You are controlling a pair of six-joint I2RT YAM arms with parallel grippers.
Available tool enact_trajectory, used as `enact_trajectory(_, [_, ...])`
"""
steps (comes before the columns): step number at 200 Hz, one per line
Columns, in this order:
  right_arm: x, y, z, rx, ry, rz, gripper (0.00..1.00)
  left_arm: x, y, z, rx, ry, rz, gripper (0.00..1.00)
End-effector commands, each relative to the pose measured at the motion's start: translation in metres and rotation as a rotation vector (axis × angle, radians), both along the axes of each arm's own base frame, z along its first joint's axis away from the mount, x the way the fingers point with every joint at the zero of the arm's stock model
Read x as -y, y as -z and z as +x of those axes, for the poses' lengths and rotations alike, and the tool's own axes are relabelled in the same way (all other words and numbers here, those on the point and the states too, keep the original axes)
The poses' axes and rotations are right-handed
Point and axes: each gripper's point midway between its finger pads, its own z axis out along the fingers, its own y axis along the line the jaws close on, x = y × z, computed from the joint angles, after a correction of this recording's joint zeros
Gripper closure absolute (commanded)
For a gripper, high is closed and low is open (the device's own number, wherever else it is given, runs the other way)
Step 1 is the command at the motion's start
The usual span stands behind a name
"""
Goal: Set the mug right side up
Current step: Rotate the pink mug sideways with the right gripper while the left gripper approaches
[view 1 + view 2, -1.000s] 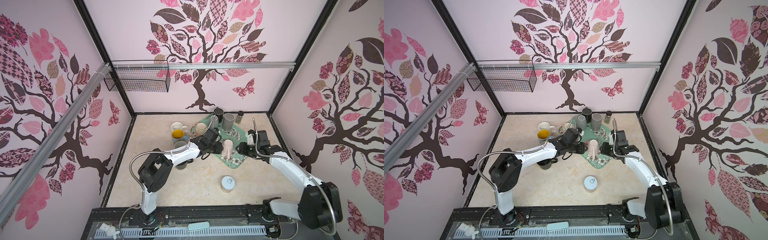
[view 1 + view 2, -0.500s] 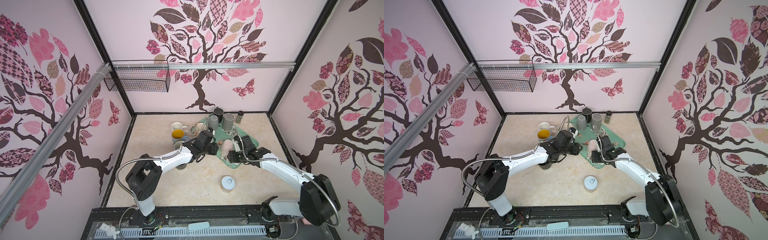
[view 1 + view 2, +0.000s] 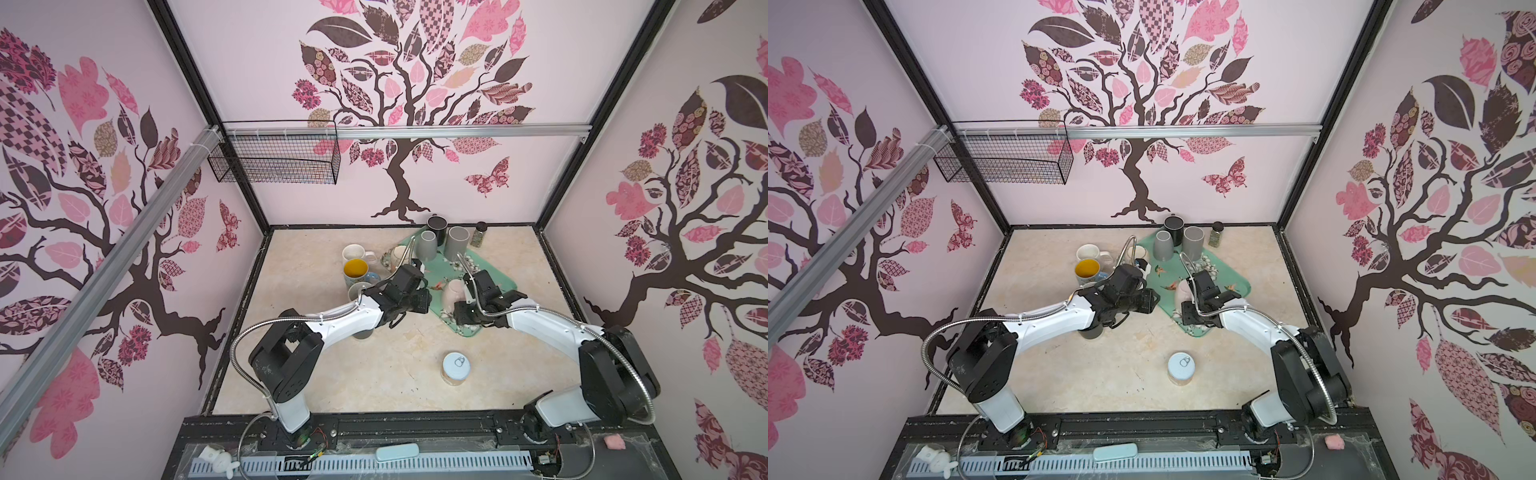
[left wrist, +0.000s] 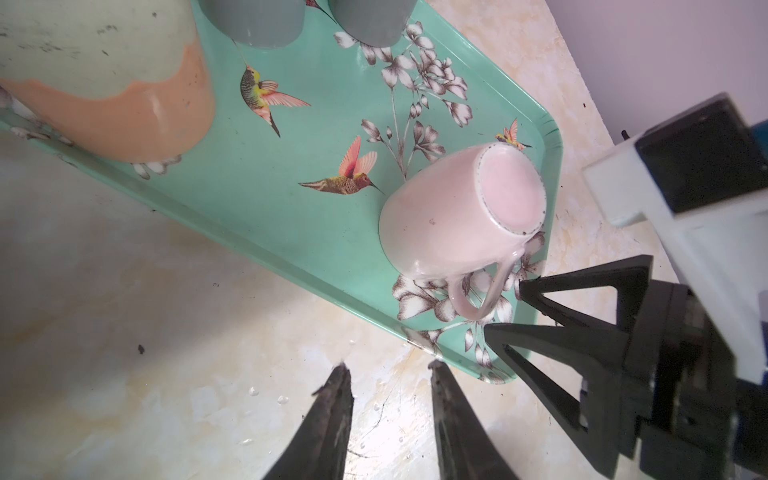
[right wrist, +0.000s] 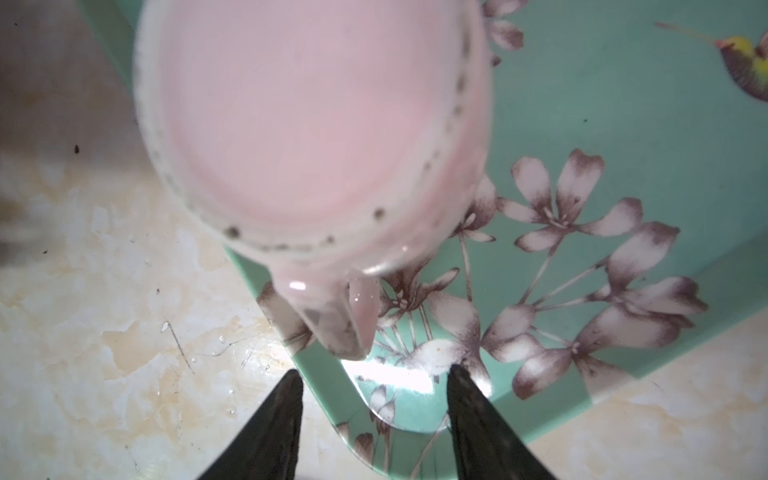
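Pink mug (image 4: 457,208) stands bottom up on green tray (image 4: 291,174), close to tray corner. Handle (image 4: 482,291) points toward right gripper (image 5: 374,374). Right gripper: fingers apart, nothing between them, tips just beside handle, over tray edge. Left gripper (image 4: 389,365): fingers apart, empty, over table (image 4: 124,332) beside tray, near pink mug but not touching. In both top views pink mug sits between two grippers. Grey cups (image 3: 457,243) stand at far end of tray.

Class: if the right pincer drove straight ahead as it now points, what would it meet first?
Probably the handle of the upturned pink mug, just ahead of the right pincer; depth is unclear.
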Motion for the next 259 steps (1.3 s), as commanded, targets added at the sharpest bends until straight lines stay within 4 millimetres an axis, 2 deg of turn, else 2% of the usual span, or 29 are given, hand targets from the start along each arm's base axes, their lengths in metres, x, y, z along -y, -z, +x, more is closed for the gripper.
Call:
enact_trajectory(1, [-0.003,-0.005,0.014,0.016,0.005,-0.032,0.44,-0.003,-0.002,0.003,0.020,-0.010,0.001,0.65])
enact_trajectory(45, [-0.001,0.009,0.026,-0.017,0.014,-0.090,0.49,0.002,0.003,0.006,0.002,-0.004,-0.002,0.64])
enact_trajectory(79, [0.001,0.016,0.032,-0.014,0.007,-0.125,0.60,-0.001,0.005,0.007,0.005,-0.012,0.012,0.64])
enact_trajectory(116, [0.004,0.010,0.038,0.014,-0.001,-0.152,0.83,-0.008,0.004,0.007,0.010,-0.017,0.027,0.64])
enact_trajectory(145, [0.007,-0.003,0.042,0.058,-0.004,-0.171,0.96,-0.014,-0.008,0.006,0.056,-0.011,0.027,0.64])
enact_trajectory(157, [0.007,-0.010,0.044,0.079,-0.002,-0.169,1.00,-0.018,-0.015,0.005,0.078,-0.010,0.028,0.64])
enact_trajectory(197, [0.000,-0.037,0.048,0.152,0.008,-0.092,1.00,-0.033,-0.041,0.005,0.130,-0.042,-0.020,0.65])
enact_trajectory(226, [-0.017,-0.071,0.052,0.233,0.010,0.051,1.00,-0.046,-0.060,0.005,0.121,-0.080,-0.117,0.64])
enact_trajectory(259, [-0.043,-0.124,0.054,0.341,-0.015,0.309,1.00,-0.059,-0.077,0.006,0.006,-0.093,-0.384,0.65])
